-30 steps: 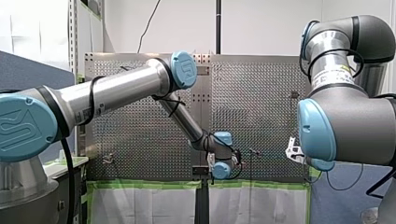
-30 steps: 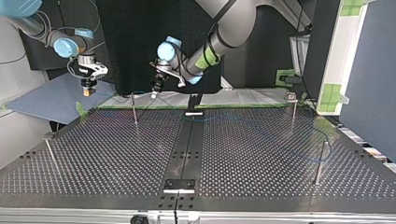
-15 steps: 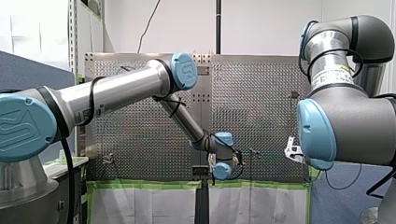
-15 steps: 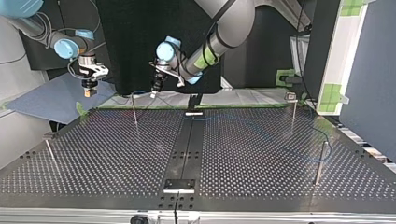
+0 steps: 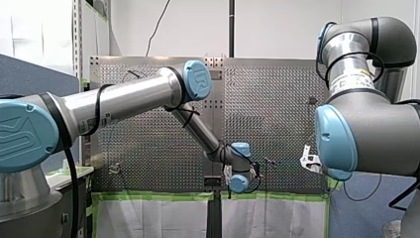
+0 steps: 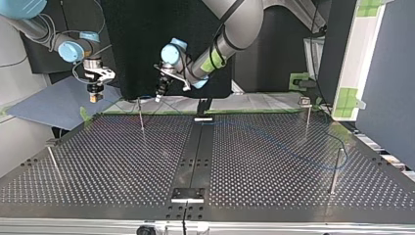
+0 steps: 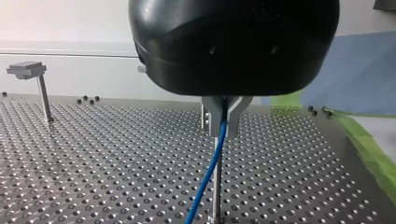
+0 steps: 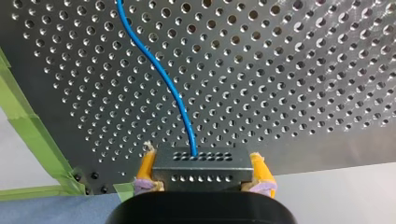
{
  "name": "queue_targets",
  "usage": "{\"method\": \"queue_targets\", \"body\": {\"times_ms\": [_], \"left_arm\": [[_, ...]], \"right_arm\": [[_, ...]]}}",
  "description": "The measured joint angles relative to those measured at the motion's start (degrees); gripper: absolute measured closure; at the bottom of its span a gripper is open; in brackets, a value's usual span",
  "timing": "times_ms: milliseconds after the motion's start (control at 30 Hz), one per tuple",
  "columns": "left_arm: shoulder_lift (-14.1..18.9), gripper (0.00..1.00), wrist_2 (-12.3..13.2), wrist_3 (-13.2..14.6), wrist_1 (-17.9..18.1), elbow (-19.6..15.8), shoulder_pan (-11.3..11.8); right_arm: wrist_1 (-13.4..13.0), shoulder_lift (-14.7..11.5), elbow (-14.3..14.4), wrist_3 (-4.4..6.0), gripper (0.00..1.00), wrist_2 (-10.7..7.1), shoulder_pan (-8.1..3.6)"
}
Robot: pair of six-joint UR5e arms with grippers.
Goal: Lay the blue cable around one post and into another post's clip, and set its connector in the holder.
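Observation:
My left gripper [image 7: 224, 122] is shut on the thin blue cable [image 7: 209, 173], which hangs down in front of a slim post [image 7: 215, 196] right under the metal fingers. In the top view this gripper [image 6: 157, 97] hovers at the table's far edge, just beside that post [image 6: 141, 116]. My right gripper [image 8: 201, 170] is shut on the dark connector block [image 8: 201, 161], held between yellow pads. The cable [image 8: 164, 80] runs from the block out over the perforated table. In the top view my right gripper [image 6: 94, 96] hangs off the far left corner, above a blue sheet.
Other posts stand at the top view's left [image 6: 53, 157] and right [image 6: 307, 116], [image 6: 336, 170]; one carries a clip [image 7: 27, 69]. A black rail [image 6: 198, 147] with a mount at each end [image 6: 203, 117], [image 6: 187, 194] runs down the middle. Green tape [image 8: 28, 123] edges the table.
My left gripper has drifted slightly toward the top view's left with the cable, closer to the post. My right gripper has barely shifted and keeps the connector.

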Motion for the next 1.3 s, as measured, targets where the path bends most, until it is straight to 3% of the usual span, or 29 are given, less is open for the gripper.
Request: {"method": "queue_targets", "body": {"times_ms": [333,733,1300], "left_arm": [[-0.1,1.0,-0.28,-0.1,-0.45,0.42,0.57],[-1.83,1.0,-0.3,0.0,-1.4,2.05,0.7],[-1.96,1.0,-0.17,0.61,-3.48,4.17,2.66]], "right_arm": [[0.21,0.1,-0.02,0.16,0.95,1.28,-0.27],[0.72,0.1,-0.34,0.23,0.95,1.35,-0.41],[1.01,0.14,-0.77,0.26,0.95,1.33,-0.54]]}}
